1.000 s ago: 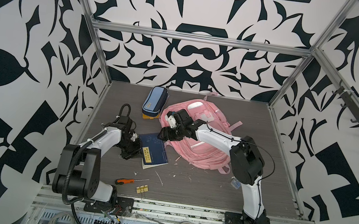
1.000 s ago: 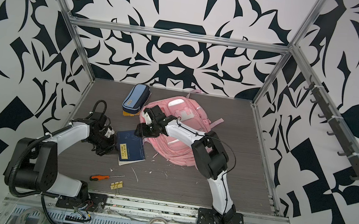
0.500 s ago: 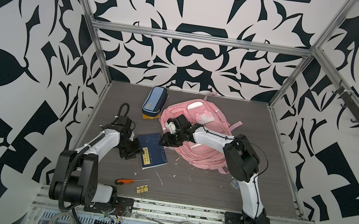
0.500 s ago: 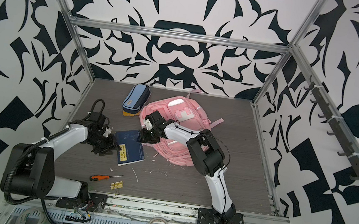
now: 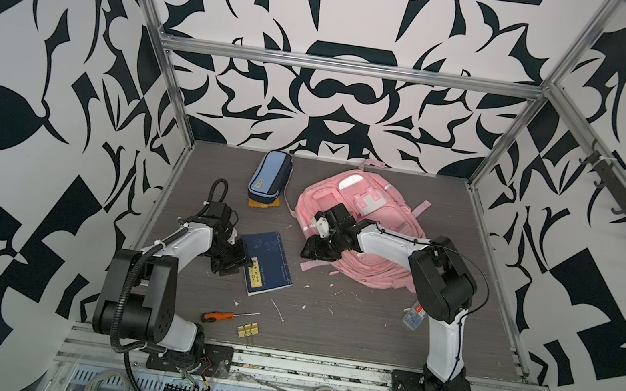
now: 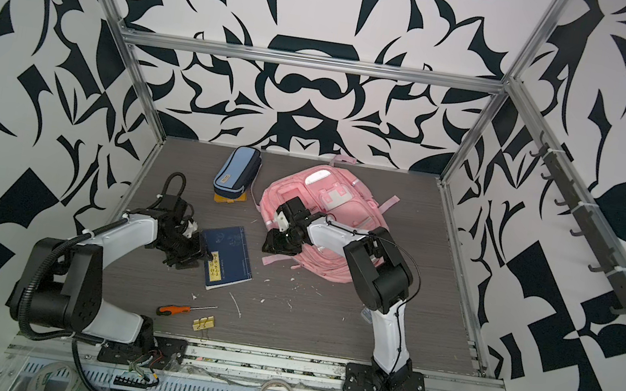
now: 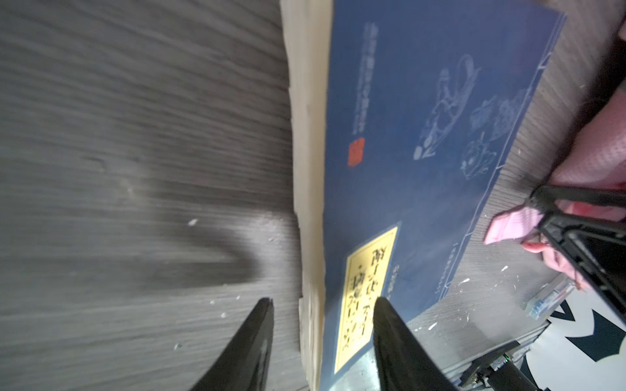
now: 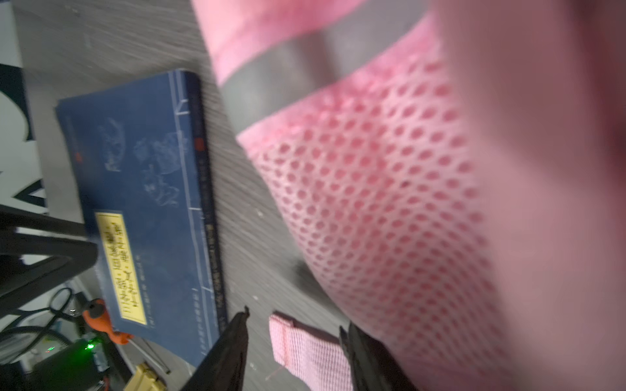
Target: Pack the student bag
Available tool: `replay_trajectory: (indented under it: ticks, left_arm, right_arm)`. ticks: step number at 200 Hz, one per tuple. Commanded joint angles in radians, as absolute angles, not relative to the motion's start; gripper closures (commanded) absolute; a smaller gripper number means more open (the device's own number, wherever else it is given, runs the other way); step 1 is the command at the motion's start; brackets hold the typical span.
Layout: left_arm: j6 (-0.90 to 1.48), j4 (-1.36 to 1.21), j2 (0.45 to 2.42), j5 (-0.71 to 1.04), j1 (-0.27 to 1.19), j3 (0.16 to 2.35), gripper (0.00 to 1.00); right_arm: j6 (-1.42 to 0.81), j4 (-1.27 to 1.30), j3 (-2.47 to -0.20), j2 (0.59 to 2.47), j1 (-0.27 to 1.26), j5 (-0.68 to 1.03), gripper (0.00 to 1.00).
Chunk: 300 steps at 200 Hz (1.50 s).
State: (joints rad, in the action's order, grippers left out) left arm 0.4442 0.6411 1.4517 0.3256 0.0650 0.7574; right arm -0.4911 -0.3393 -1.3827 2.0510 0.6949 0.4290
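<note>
Left claw (image 7: 321,301) is spread apart, straddling the page edge of the flat navy-blue book (image 5: 268,261) with the yellow label, not clamped on it. Right claw (image 8: 294,320) is apart too, with a pink webbing strap end (image 8: 305,352) loose between its fingers. The big soft pink fabric student bag (image 5: 397,213) lies on the grey desk (image 5: 347,323), towards the back, right of the book.

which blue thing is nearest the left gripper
The dark blue book with the yellow label; the left gripper straddles its edge. The lighter blue pencil case lies farther back.
</note>
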Motion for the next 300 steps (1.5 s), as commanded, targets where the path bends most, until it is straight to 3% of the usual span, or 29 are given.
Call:
replay_trajectory:
  ticks: [1, 56, 127, 156, 228, 300]
  left_arm:
    - [0.429, 0.627, 1.474, 0.347, 0.066, 0.736, 0.49]
    - [0.427, 0.605, 1.52, 0.354, 0.065, 0.748, 0.52]
    - [0.461, 0.53, 1.57, 0.401, 0.066, 0.704, 0.69]
    - [0.474, 0.501, 1.587, 0.419, 0.067, 0.691, 0.72]
    - [0.494, 0.425, 1.612, 0.486, 0.081, 0.703, 0.73]
    - [0.493, 0.41, 1.635, 0.504, 0.082, 0.715, 0.73]
  right_arm:
    - [-0.447, -0.41, -1.483, 2.07, 0.75, 0.424, 0.47]
    - [-0.57, -0.282, -1.538, 2.181, 0.778, 0.528, 0.47]
    - [-0.701, -0.086, -1.467, 2.241, 0.785, 0.667, 0.47]
    - [-0.762, 0.022, -1.425, 2.227, 0.785, 0.73, 0.52]
    - [-0.837, 0.229, -1.342, 2.155, 0.807, 0.846, 0.55]
    - [-0.784, 0.207, -1.307, 2.089, 0.808, 0.879, 0.52]
